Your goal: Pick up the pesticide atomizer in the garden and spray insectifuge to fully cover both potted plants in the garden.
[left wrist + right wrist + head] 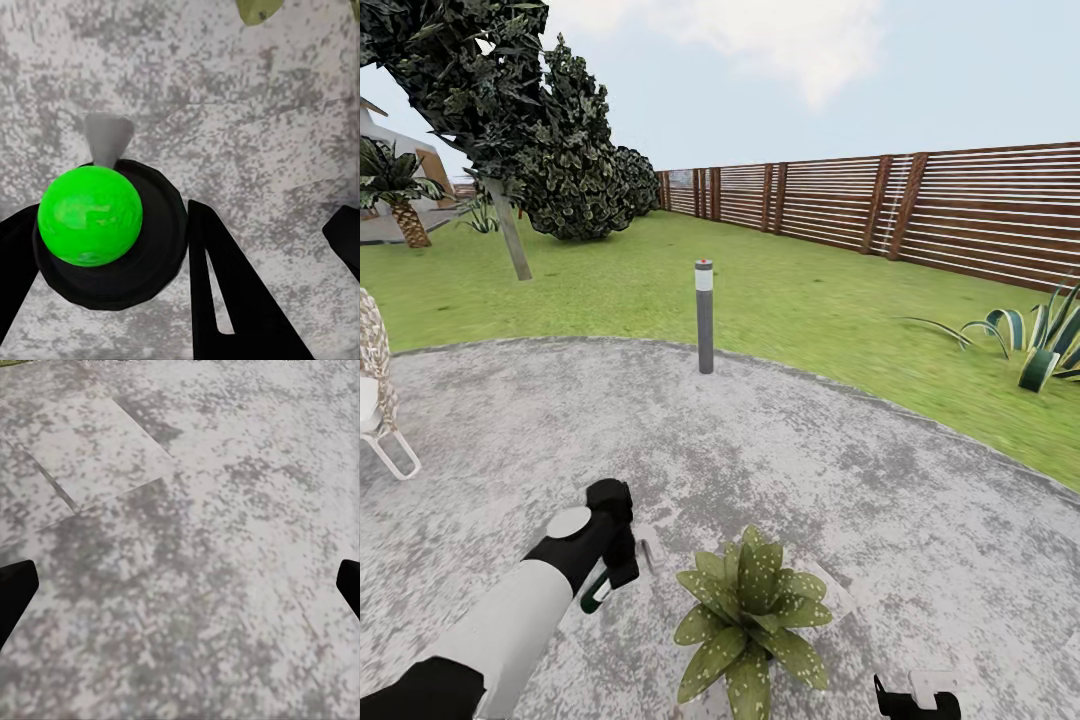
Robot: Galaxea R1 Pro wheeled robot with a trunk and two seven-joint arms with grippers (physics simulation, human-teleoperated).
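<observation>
Underfoot, mottled grey patio point(780, 440) (lawn point(790, 290) beyond)

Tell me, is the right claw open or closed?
Open. The right gripper has its fingertips far apart at the picture's edges, with bare grey paving between them.

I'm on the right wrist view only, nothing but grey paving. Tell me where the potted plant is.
Observer: The head view has the potted plant on the round paved patio, between your two arms.
Operator: Report what the left end effector holds.
Observer: The left end effector is closed on the pesticide atomizer, just left of the plant.
Operator: Name what stands beyond the plant.
Observer: A grey bollard lamp at the patio's far edge, by the lawn.
</observation>
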